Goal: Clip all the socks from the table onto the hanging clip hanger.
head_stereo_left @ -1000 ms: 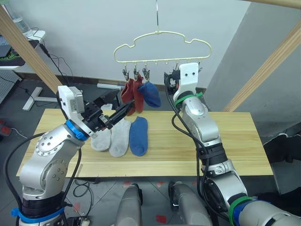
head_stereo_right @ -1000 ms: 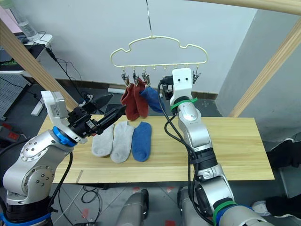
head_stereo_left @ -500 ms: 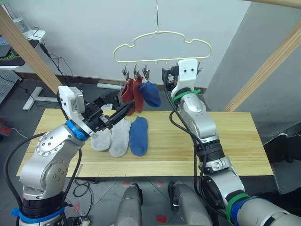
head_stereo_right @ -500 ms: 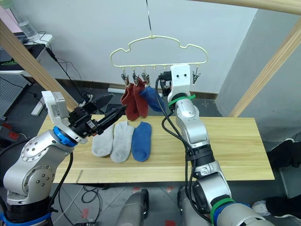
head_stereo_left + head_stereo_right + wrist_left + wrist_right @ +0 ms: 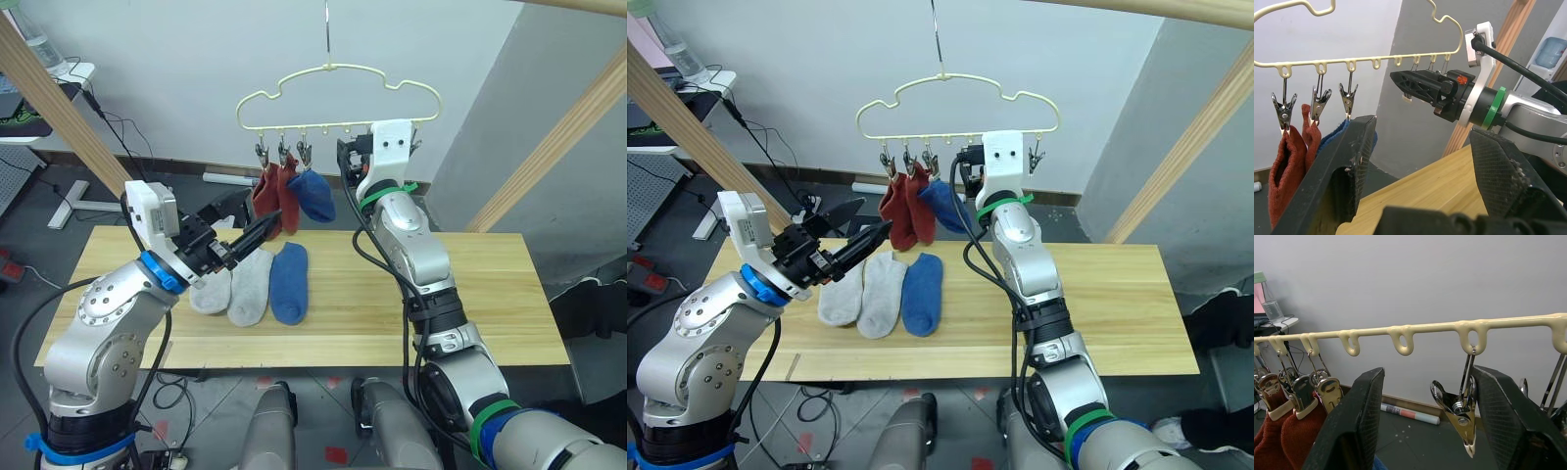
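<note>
Three socks hanging from the clip hanger [image 5: 338, 98] in the left eye view: two rust red socks [image 5: 273, 199] on the first two clips and a blue sock [image 5: 313, 195] on the third, all at the left end of the bar. Three more flat on the table [image 5: 470, 294], side by side near its left half: two light grey socks [image 5: 233, 284] and a second blue sock [image 5: 288, 282] to their right. Left gripper [image 5: 245, 228] raised above the grey pair, fingers apart, tips pointing toward the hung red socks. Right gripper [image 5: 351, 166] lifted up to the hanger bar, just right of the hung blue sock.

Same layout in the right eye view: hanger on its hook, wooden pole frame [image 5: 1185, 147] slanting on either side.

Seen from the left wrist: both black fingers [image 5: 1347, 166] well spread with nothing between them, hanger bar above, red and blue socks under the first three clips, right gripper's dark tips level with the bar among the free clips.

Seen from the right wrist: fingers [image 5: 1352, 426] wide apart, holding nothing, an empty metal clip [image 5: 1462, 406] dangling between them, bare loops along the bar beside it, loaded clips with red knit off to one side.
</note>
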